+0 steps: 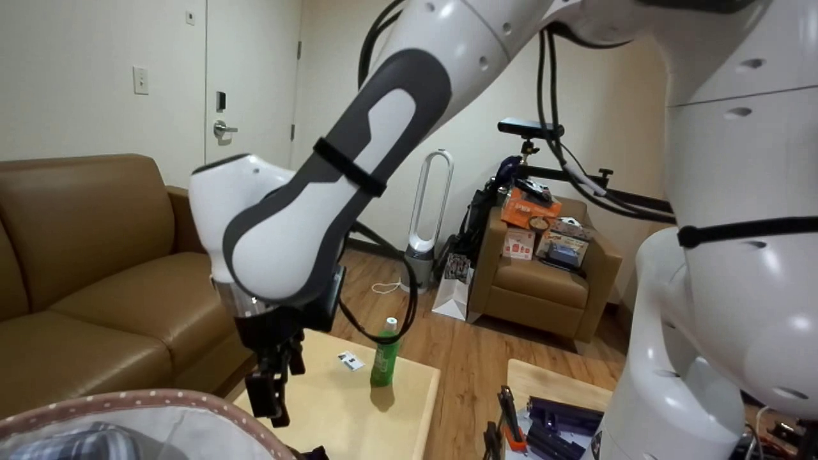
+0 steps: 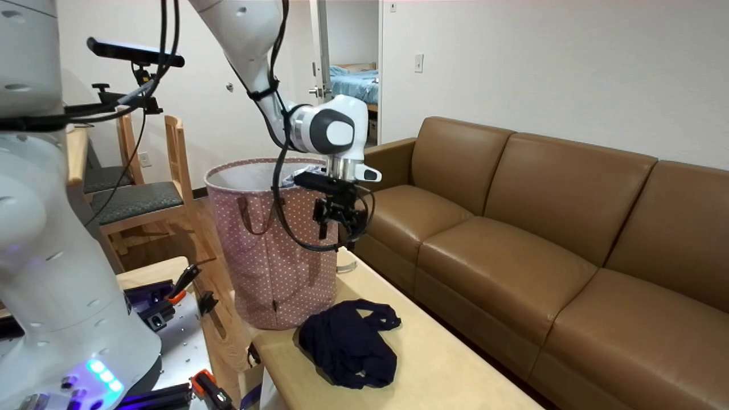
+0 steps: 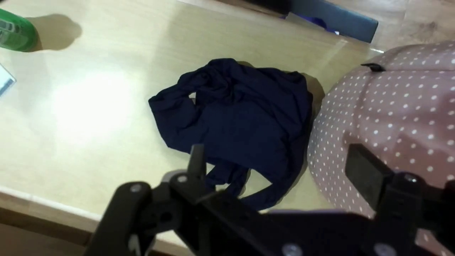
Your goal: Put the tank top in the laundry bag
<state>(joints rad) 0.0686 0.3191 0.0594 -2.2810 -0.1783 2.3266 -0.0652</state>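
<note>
Couch: brown, long, running alongside the bench. Arm: white and dark grey, reaching out with its wrist pointing down. Armchair: brown too, boxes heaped on it, well apart from the bench in an exterior view. Bench itself: pale wood, smooth top.

Laundry bag: dusty pink with white dots, pale lining, upright at one end of the bench. Some checked bluish cloth shows inside it. Tank top: navy, crumpled, lying on the bench just beside the foot of the bag; whether the two touch, cannot tell. Loops of its fabric stick out at the edges, pale wood showing through the gaps.

Gripper: above the bench, near the bag's dotted side. Jaws wide apart; in the wrist view one tip shows against an edge of the tank top, the other in front of the bag. Bottle: green, white cap, upright, well apart from the bag. Card: whitish with dark marks, flat, just beside the bottle.
</note>
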